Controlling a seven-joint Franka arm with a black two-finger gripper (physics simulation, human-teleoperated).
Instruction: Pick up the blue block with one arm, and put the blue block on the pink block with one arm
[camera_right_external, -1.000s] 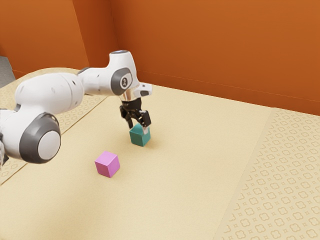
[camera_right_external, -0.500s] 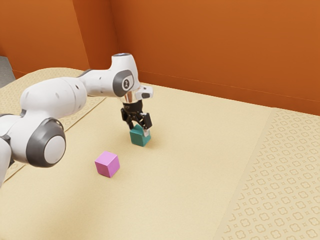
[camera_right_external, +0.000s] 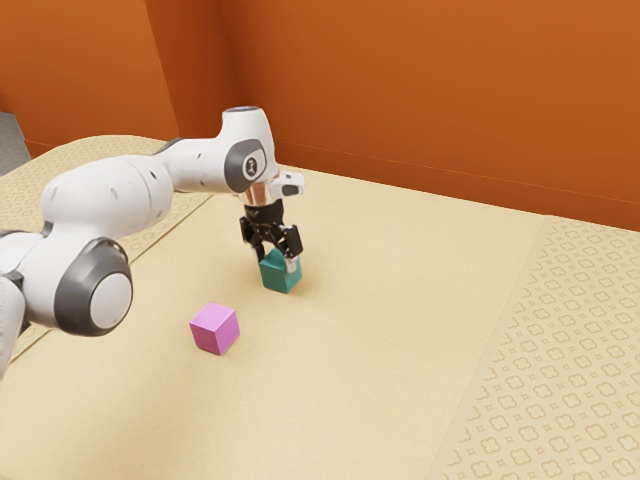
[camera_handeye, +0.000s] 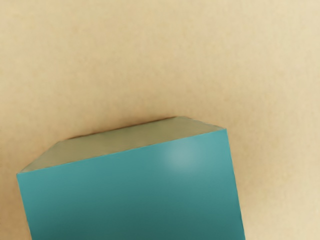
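Exterior view. A white seven-joint arm (camera_right_external: 150, 190) is seen entering from the exterior view's left, bent downward at the wrist. The black two-finger gripper (camera_right_external: 277, 254) is pointed straight down over a teal-blue cube-shaped block (camera_right_external: 281, 276). The fingers (camera_right_external: 293, 247) are held spread, one to either side of the block's upper part. No squeeze on the block is observed, and nothing is carried. The blue block is seated flat on the tan table top (camera_right_external: 400, 330), near the middle of the plain strip between the two patterned borders. A pink cube-shaped block (camera_right_external: 215, 328) is noted on the same surface, nearer the camera and toward the exterior view's left of the blue block. The two blocks are clearly apart, with bare table between them. An orange wall (camera_right_external: 450, 90) is recorded behind the table.

Wrist view. The blue block (camera_handeye: 135, 195) is seen directly under the hand, its flat top face turned to the camera, with one faint highlight near a corner. A narrow dark shadow is noted along its far edge on the tan table (camera_handeye: 125, 60). The block is resting on the surface, not lifted.
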